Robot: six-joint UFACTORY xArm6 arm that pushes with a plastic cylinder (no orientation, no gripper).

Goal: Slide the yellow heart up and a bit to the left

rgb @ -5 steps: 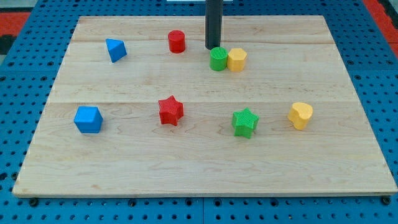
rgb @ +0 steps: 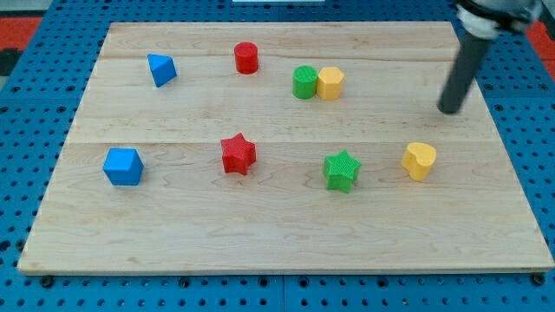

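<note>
The yellow heart [rgb: 419, 160] lies on the wooden board [rgb: 277, 217] at the view's right, below the middle. My tip [rgb: 449, 110] stands above it and a little to its right, apart from it. The dark rod rises from there to the view's top right.
A green star [rgb: 342, 170] lies left of the heart. A red star [rgb: 238, 153] and a blue cube [rgb: 122, 166] lie further left. A green cylinder [rgb: 304, 82] touches a yellow hexagonal block [rgb: 330, 82] near the top. A red cylinder [rgb: 246, 57] and a blue wedge [rgb: 160, 68] sit top left.
My tip has moved from just above the green cylinder to the right and down, to a spot above the yellow heart. No block has moved.
</note>
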